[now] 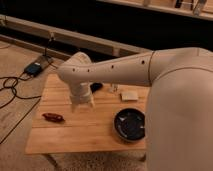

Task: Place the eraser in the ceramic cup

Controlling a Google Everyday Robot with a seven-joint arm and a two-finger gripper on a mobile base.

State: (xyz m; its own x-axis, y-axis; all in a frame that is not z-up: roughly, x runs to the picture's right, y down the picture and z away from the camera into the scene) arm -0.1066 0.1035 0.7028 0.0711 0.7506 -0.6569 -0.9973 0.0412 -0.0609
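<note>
- Lying on the counter near its far edge: eraser, small and black, partly hidden behind the arm.
- Standing just right of the eraser, apart from it: cup, small and pale.
- Hanging nose-down over the counter, just front-left of the eraser: gripper, jaws standing wide, holding nothing visible.
- Lying right of the cup: pale rectangle.
- Sitting near the front right corner: dark bowl.
- Resting near the left edge: red-brown item.
- Sitting on the floor beyond the left end: black box.
</note>
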